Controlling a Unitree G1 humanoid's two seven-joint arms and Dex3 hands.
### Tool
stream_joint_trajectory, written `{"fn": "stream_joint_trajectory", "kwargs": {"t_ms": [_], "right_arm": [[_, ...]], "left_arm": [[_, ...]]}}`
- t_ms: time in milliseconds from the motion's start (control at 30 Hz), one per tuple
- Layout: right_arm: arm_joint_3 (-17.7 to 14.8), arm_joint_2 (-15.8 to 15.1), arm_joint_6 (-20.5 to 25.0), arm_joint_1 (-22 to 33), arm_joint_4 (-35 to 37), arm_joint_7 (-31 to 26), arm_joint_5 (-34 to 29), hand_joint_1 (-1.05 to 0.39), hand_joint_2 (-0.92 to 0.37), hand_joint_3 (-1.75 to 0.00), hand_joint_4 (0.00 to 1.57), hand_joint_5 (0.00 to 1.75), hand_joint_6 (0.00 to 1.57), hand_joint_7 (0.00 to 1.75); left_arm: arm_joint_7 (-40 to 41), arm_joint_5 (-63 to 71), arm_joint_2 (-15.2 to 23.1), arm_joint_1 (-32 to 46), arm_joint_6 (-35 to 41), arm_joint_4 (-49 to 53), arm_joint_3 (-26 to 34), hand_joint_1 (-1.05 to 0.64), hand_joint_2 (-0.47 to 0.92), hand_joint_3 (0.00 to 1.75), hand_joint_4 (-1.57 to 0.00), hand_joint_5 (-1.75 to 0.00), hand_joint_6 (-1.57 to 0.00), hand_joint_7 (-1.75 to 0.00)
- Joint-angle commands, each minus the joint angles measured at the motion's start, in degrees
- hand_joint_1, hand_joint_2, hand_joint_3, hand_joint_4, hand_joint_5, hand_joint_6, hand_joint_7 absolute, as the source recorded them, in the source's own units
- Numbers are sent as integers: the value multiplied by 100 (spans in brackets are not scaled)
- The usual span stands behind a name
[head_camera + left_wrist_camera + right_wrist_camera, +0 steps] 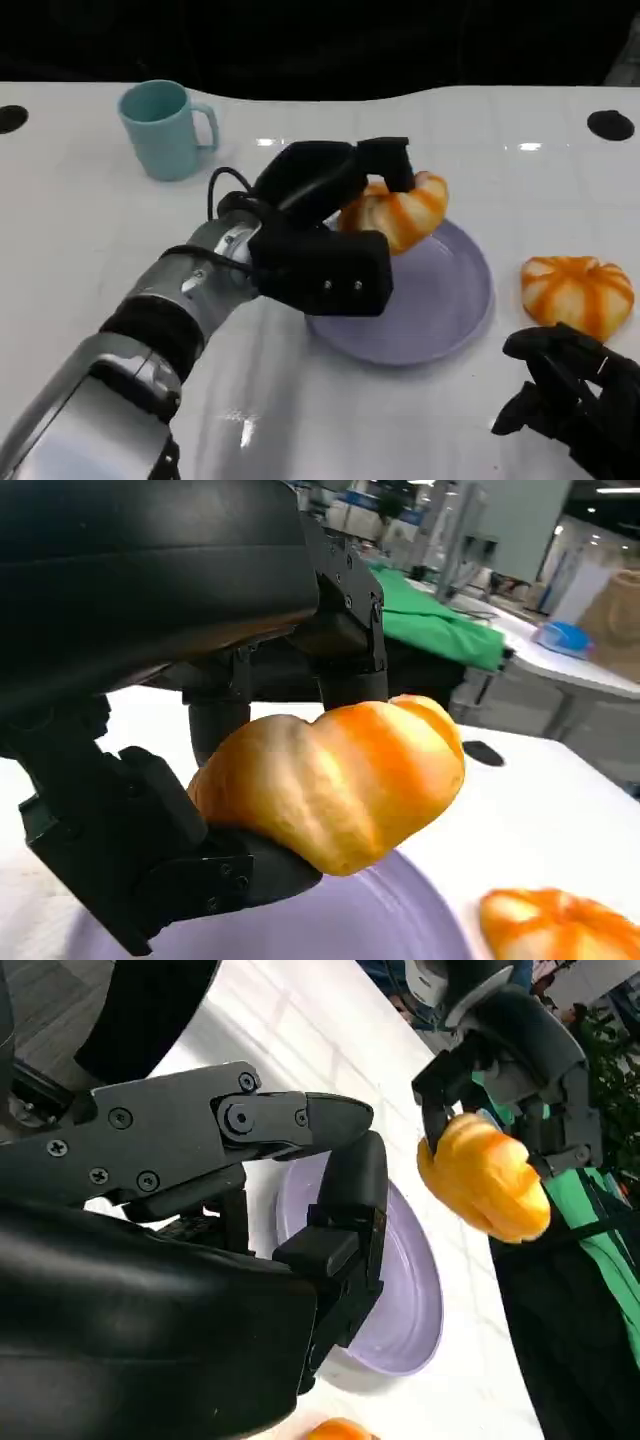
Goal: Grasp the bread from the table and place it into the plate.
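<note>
White tabletop (80,260): my left hand (320,215) clamps orange-striped bread roll (400,212) above lavender round plate (440,310); right hand (575,395) empty, fingers apart. Placing step; next I lower, release.

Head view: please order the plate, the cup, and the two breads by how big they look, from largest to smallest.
1. Purple plate, clearly the largest.
2. Teal cup.
3. Bread on the table and bread held by the left hand over the plate: about alike, and the held one is partly hidden, so I do not rank them.
</note>
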Motion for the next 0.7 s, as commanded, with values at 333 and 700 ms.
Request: {"fn": "stream_joint_trajectory", "kwargs": {"t_ms": [333, 700], "right_arm": [[-22, -54, 42, 34, -136, -7, 30, -45, -92, -28, 60, 146, 54, 108], [-45, -44, 21, 30, -119, 17, 62, -44, -92, -28, 60, 144, 54, 108]], "left_arm": [[-311, 270, -336, -470, 415, 370, -280, -17, 57, 109, -90, -175, -72, -175], [-1492, 508, -131, -830, 981, 447, -601, -57, 92, 29, -43, -37, -59, -3]]}}
